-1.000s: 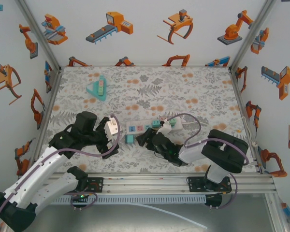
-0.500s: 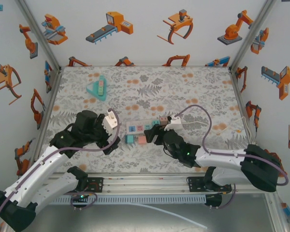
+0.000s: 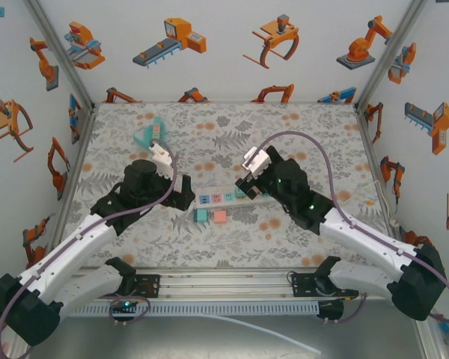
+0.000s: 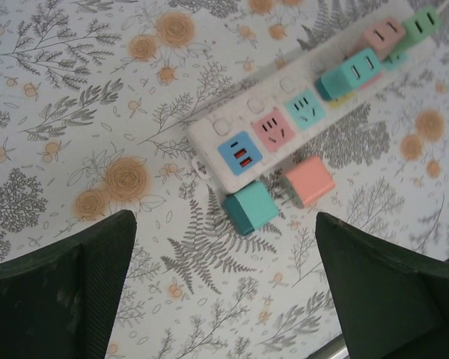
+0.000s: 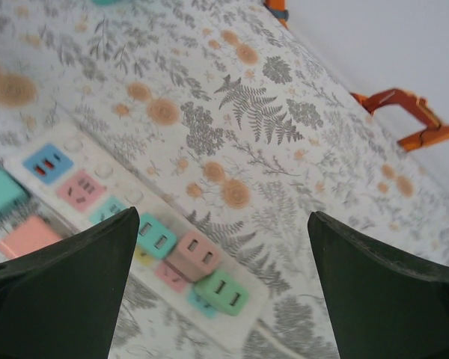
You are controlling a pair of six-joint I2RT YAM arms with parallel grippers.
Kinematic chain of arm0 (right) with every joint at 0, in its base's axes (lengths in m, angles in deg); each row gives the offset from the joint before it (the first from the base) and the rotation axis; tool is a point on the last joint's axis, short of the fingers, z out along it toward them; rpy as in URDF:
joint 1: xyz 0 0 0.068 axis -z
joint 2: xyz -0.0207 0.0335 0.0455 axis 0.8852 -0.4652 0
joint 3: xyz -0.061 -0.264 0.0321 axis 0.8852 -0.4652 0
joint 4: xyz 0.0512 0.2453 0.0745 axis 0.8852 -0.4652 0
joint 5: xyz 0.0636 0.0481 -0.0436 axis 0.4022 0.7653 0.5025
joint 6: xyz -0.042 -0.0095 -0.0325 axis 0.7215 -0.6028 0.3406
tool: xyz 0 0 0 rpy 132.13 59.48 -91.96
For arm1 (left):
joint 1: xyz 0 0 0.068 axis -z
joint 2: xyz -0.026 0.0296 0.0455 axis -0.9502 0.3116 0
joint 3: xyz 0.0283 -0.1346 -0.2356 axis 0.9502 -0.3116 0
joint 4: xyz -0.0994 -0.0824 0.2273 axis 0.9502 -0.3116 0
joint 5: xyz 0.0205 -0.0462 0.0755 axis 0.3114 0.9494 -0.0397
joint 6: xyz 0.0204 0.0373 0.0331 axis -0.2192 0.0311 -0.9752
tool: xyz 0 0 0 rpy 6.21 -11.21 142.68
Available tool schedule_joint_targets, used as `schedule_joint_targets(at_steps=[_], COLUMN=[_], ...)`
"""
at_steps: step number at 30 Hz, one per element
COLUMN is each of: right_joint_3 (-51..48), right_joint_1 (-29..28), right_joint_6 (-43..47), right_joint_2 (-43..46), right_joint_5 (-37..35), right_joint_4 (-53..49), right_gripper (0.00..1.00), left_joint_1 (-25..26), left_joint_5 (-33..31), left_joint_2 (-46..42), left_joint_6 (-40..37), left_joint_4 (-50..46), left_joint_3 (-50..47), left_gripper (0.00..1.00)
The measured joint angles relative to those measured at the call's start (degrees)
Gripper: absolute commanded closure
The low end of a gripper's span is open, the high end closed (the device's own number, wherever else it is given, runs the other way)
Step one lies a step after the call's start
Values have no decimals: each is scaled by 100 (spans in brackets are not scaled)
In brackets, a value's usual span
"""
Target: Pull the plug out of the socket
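The floral desk (image 3: 299,134) carries a white strip (image 3: 223,196) that lies between the two pincers. The left pincer (image 4: 223,224) hangs over the strip's near end, its jaws spread wide with nothing between them. From there the strip runs off to its upper right. The right pincer (image 5: 223,217) is just as empty but a little less wide, above the strip's other end. A teal triangle (image 3: 150,138) lies well beyond the left pincer. Three plugs sit in the strip in a row under the right pincer: teal plug (image 5: 157,235), pink plug (image 5: 194,256) and green plug (image 5: 221,292). Under the left pincer, a teal cube (image 4: 251,208) and a pink cube (image 4: 308,181) lie loose on the desk, just beside each other and the strip.
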Motion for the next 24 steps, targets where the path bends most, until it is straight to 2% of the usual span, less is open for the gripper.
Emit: schedule_joint_targets(at_steps=[5,9,15,24], right_joint_3=[706,1145,1373,1757], right_joint_1=[474,518,525,525], right_joint_6=[1340,2079,2761,3069], right_joint_2=[-356,-868,-1624,-2632], right_joint_5=[1298,1858,2267,2684], right_joint_4=[-1130,-1779,-2334,-2557], right_gripper=[15,14,16,20], left_joint_1=[-94,-267,-557,-507], left_joint_5=[-133,-225,90,463], left_joint_2=[459,1036,1971,2857], left_joint_6=[763,1451,2166,2446], left_joint_4=[168,170,435,706], left_joint_3=[76,284,417,592], left_gripper=[3,3,3,1])
